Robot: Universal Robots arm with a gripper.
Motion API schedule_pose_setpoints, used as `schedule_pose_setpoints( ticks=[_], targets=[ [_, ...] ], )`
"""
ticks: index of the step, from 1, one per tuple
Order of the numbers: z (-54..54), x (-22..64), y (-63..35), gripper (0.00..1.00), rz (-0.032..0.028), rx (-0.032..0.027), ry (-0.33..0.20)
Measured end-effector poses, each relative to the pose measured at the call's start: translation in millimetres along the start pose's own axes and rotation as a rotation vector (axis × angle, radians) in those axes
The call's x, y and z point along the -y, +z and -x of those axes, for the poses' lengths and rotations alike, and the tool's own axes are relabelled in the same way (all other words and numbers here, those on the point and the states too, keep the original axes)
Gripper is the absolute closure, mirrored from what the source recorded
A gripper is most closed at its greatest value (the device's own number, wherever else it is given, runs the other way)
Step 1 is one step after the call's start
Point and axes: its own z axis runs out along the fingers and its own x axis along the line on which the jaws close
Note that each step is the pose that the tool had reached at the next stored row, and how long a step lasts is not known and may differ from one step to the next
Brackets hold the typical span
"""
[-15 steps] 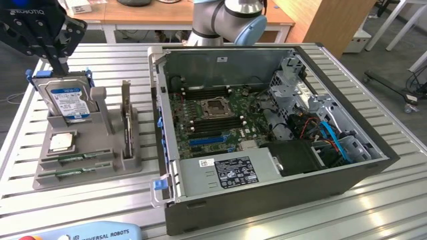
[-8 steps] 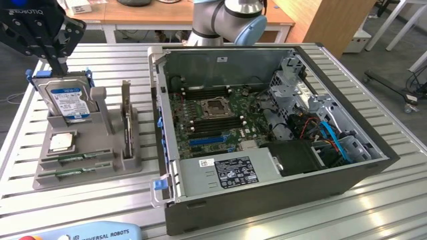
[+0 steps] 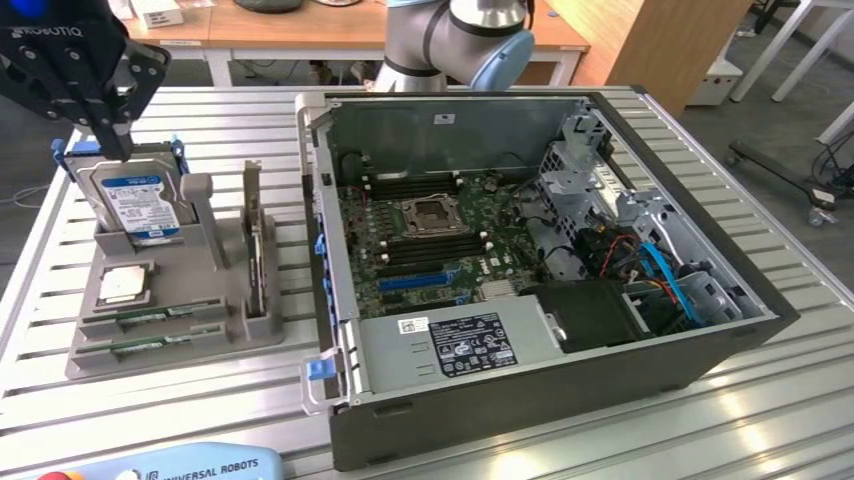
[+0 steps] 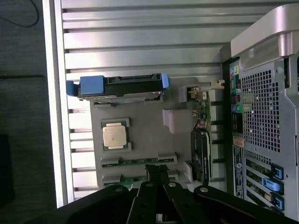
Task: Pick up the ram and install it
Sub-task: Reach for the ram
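Note:
Two green ram sticks lie flat in slots at the front of a grey holder (image 3: 200, 335): one ram (image 3: 150, 318) and a second ram (image 3: 140, 346) just in front of it. The wrist view looks down on the first ram (image 4: 138, 160) and the second ram (image 4: 117, 179), which is partly covered by the fingers. My gripper (image 3: 118, 148) hangs at the exterior view's upper left, above the holder, its black fingers pressed together with nothing between them. The shut gripper (image 4: 157, 171) is high above the sticks and touches neither.
The holder also carries an upright silver hard drive with a blue label (image 3: 134, 200), a square processor (image 3: 123, 285) and a card on edge (image 3: 252, 240). An open computer case (image 3: 534, 330) with its motherboard (image 3: 427, 225) stands to the exterior view's right on the slatted metal table (image 3: 40, 290).

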Motion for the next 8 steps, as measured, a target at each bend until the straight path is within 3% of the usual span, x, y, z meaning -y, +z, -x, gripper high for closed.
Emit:
schedule_pose_setpoints(
  ticks=[8],
  targets=[
    [0.7, 9.8, -0.4, 0.9, 0.0001, -0.0001, 0.0]
  ],
)
